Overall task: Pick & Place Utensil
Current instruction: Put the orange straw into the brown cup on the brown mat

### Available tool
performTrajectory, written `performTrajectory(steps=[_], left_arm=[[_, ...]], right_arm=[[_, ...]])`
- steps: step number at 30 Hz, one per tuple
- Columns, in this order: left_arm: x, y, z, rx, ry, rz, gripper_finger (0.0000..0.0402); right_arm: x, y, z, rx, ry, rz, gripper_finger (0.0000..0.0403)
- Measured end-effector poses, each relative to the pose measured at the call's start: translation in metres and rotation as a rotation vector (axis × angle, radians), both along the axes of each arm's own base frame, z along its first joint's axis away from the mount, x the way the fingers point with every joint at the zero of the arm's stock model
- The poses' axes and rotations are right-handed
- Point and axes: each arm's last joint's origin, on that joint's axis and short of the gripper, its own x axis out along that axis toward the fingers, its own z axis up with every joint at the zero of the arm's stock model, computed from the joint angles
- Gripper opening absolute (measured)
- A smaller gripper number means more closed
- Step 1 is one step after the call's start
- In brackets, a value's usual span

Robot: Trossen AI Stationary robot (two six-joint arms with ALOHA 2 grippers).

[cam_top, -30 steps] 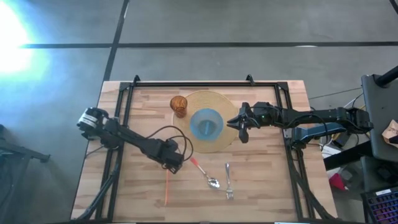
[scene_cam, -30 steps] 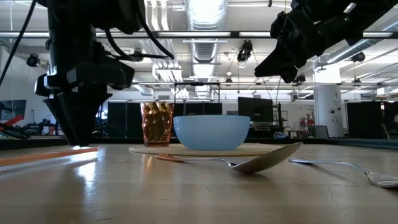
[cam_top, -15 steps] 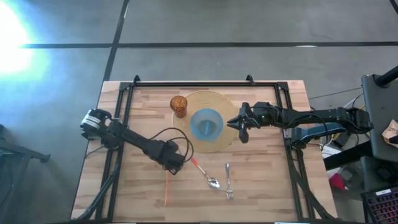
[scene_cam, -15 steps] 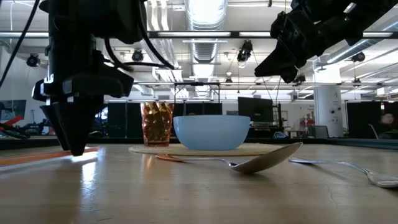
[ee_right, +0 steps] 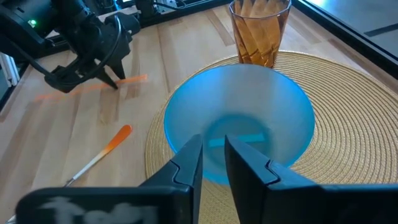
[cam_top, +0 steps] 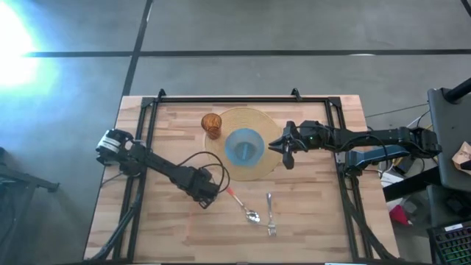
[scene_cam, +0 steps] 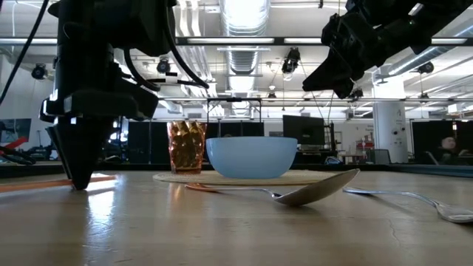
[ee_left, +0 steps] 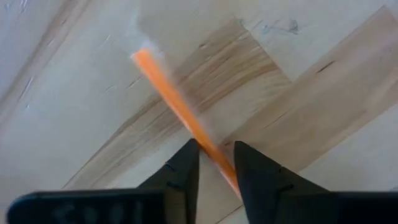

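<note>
The right claw (ee_right: 213, 163) shows its two dark fingers (ee_right: 188, 163) standing a narrow gap apart, with nothing between them, over the near rim of a light blue bowl (ee_right: 239, 121). The bowl sits on a round woven placemat (ee_right: 348, 124). Beyond the bowl, at the mat's far edge, stands an amber ribbed glass (ee_right: 259, 30). On the wooden tabletop (ee_right: 180, 43) beside the mat lies a spoon with an orange handle tip (ee_right: 99, 155). Farther off, the left claw (ee_right: 111, 79) points down at a thin orange utensil (ee_right: 87, 87) lying on the wood.
</note>
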Motion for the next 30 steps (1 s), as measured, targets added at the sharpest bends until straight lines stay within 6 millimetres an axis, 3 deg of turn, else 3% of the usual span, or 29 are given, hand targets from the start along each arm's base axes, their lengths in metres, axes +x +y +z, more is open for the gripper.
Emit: performTrajectory(steps=[9,14,20,30], left_arm=[[0.000,0.000,0.000,-0.003,0.007,-0.058,0.0015],[-0.001,0.000,0.005,-0.024,-0.017,-0.086,0.0006],[-0.007,0.004,0.030,-0.036,-0.106,-0.115,0.0005],[-0.035,0.023,0.099,0.099,-0.412,-0.120,0.0005]], right_arm=[[0.000,0.000,0.000,0.000,0.000,0.000,0.0062],[0.000,0.000,0.000,0.000,0.000,0.000,0.0068],[0.000,0.000,0.000,0.000,0.000,0.000,0.0075],[0.000,0.000,0.000,0.000,0.000,0.000,0.0062]])
